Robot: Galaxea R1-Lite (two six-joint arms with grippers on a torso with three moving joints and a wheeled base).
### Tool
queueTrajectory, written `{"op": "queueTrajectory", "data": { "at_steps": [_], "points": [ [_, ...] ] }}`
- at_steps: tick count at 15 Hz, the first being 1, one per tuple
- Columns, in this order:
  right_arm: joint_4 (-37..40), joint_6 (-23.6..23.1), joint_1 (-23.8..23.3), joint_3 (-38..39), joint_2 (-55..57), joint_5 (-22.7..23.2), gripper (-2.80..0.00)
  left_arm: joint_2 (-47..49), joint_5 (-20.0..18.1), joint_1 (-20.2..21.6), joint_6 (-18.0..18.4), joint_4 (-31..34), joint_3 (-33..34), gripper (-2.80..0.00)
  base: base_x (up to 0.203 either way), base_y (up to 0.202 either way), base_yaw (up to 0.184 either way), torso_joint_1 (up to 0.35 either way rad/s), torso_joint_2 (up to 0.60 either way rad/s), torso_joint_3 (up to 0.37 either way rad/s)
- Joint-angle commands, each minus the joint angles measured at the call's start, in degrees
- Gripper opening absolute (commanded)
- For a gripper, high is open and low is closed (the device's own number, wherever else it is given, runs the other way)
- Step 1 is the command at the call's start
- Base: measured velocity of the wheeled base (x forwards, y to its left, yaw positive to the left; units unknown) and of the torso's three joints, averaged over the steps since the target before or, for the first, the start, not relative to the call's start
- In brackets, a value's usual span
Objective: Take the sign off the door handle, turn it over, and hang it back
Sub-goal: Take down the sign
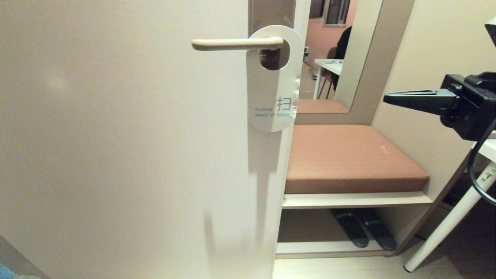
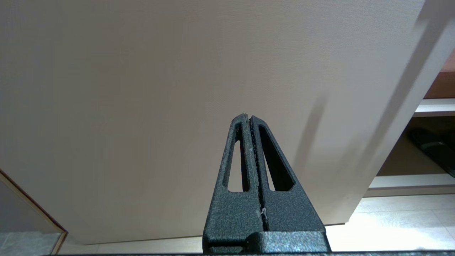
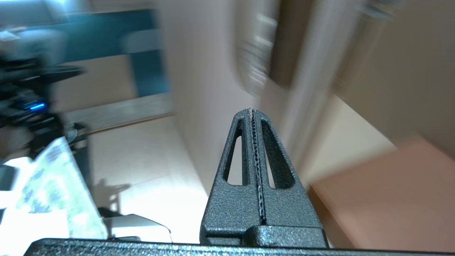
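Note:
The white sign (image 1: 274, 93) hangs by its oval hole on the cream door handle (image 1: 236, 43), its "PLEASE MAKE UP ROOM" face towards me. My right gripper (image 1: 385, 97) is shut and empty at the right of the head view, held level and pointing left towards the sign, well apart from it. In the right wrist view the right gripper (image 3: 252, 111) points at the door edge, where the sign (image 3: 254, 67) shows as a blur. My left gripper (image 2: 247, 116) is shut and empty, parked low and facing the bare door panel.
The beige door (image 1: 116, 147) fills the left of the head view. Right of its edge is a bench with a brown cushion (image 1: 348, 155), a shelf with dark slippers (image 1: 364, 228) beneath, and a mirror (image 1: 333, 54) above. A white table leg (image 1: 445, 232) stands at right.

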Motion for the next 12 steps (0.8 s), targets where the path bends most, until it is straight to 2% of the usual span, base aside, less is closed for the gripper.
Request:
{"op": "queueTrajectory", "data": {
  "at_steps": [1, 5, 8, 12],
  "points": [
    [-5.22, -0.01, 4.33, 0.7, 4.01, 1.43, -2.8, 0.0, 0.01, 0.02, 0.0, 0.0, 0.0, -2.8, 0.0, 0.0, 0.0, 0.0, 0.0, 0.0],
    [-9.15, -0.08, 9.41, 0.37, 8.7, 2.06, -2.8, 0.0, 0.01, 0.02, 0.0, 0.0, 0.0, -2.8, 0.0, 0.0, 0.0, 0.0, 0.0, 0.0],
    [-14.17, -0.11, 10.06, -1.43, 13.1, 2.09, -2.8, 0.0, 0.01, 0.02, 0.0, 0.0, 0.0, -2.8, 0.0, 0.0, 0.0, 0.0, 0.0, 0.0],
    [-15.33, -0.56, 10.08, -6.18, 17.84, 2.06, -2.8, 0.0, 0.01, 0.02, 0.0, 0.0, 0.0, -2.8, 0.0, 0.0, 0.0, 0.0, 0.0, 0.0]
  ]
}}
